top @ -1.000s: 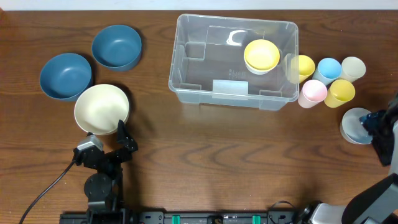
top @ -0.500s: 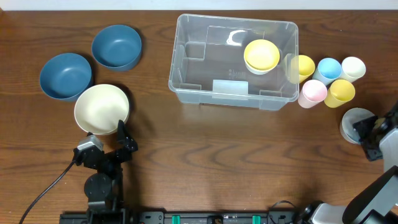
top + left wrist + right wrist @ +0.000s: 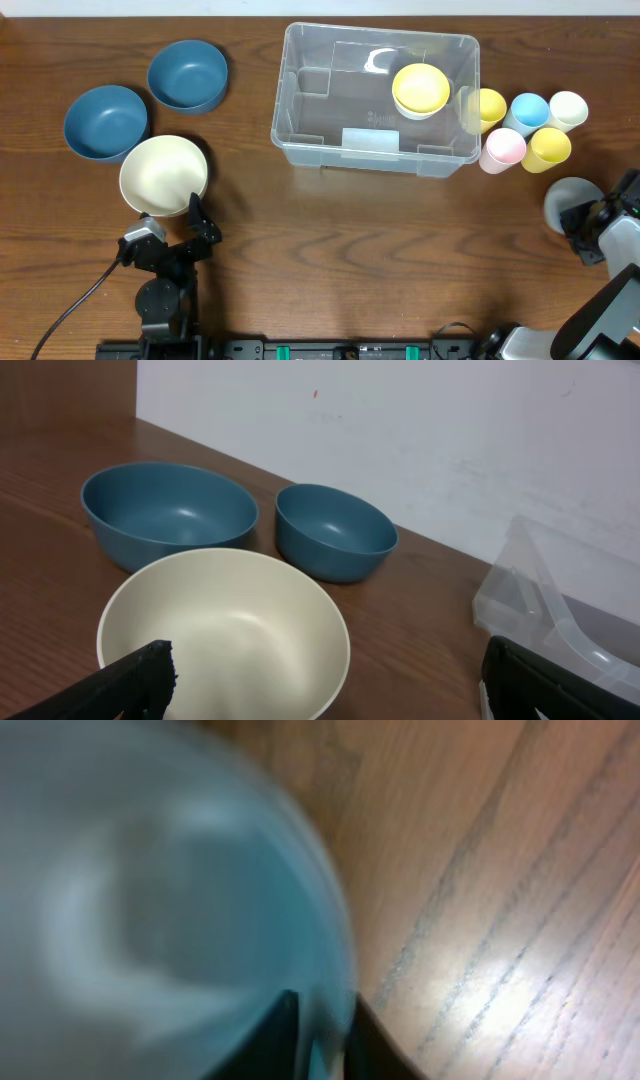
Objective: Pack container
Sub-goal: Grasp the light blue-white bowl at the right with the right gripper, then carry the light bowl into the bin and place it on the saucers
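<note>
**Pale bowl pinched at the right; container at far centre**

The container [image 3: 320, 110] is seen upright and open at the far middle of the table [image 3: 400, 250]. A yellow bowl [image 3: 420, 88] lies inside it, in the right half. Five cups [image 3: 528, 110] are grouped just beside its right wall: yellow, blue and white in the far row, pink and yellow in the near one.

Near the right edge of the table, in front of the cups, a pale bowl [image 3: 562, 195] is held by the right gripper [image 3: 320, 1035]. In the right wrist view the bowl's rim is pinched between the two fingers [image 3: 283, 1038], which are drawn narrow upon it. The bowl is blurred there, and it cannot be told whether it rests on the wood or is raised.

The left gripper [image 3: 330, 695] is spread wide and nothing is held in it. It is placed just in front of a cream bowl [image 3: 225, 625]. Two blue bowls [image 3: 168, 515] are set side by side beyond the cream one, towards the far left of the table. A corner of the container is caught at the right of the left wrist view, well apart from the three bowls.
</note>
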Robot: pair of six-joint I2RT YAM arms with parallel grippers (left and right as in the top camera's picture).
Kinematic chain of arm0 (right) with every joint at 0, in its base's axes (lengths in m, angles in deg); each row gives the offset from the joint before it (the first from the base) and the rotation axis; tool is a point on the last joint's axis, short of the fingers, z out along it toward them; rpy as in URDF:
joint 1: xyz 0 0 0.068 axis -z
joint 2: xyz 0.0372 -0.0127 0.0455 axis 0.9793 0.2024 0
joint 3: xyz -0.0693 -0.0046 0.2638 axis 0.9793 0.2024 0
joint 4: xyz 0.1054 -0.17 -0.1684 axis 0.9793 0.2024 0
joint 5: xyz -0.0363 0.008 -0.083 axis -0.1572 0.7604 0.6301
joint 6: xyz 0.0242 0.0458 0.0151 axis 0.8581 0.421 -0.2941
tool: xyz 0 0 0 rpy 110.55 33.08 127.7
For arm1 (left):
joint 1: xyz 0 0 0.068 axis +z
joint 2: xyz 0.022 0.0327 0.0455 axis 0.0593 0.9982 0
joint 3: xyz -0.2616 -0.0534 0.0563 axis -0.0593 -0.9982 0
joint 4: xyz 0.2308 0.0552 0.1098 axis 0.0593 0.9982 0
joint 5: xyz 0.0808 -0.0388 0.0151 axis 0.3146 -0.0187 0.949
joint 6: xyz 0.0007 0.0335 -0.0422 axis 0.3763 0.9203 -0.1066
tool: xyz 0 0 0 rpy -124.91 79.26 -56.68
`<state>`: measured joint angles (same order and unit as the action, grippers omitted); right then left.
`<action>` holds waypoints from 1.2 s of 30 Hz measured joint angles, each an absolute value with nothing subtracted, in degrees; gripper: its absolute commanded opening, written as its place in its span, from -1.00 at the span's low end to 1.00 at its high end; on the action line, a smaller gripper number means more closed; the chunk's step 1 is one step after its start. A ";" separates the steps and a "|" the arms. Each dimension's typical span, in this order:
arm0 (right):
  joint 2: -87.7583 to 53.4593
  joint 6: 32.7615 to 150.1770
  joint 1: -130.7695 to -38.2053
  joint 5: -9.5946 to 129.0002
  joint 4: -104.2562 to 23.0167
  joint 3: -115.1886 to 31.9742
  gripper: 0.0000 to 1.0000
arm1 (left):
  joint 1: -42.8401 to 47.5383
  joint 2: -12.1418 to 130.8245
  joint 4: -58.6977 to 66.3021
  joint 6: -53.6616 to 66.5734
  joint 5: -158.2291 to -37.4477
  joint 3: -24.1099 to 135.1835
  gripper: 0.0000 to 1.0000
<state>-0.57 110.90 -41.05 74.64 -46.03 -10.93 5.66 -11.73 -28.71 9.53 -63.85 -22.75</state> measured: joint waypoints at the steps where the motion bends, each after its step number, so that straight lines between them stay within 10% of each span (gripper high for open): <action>1: -0.72 111.01 -40.98 74.36 -46.34 -10.82 -0.97 | 5.66 -11.73 -28.71 9.53 -63.85 -22.75 0.96; 16: -6.36 109.13 -44.13 67.10 -34.25 -10.21 -0.97 | 5.66 -11.73 -28.71 9.53 -63.85 -22.75 0.96; 36: -41.68 98.07 -79.36 54.82 -14.45 -29.33 -0.97 | 5.66 -11.73 -28.71 9.53 -63.85 -22.75 0.96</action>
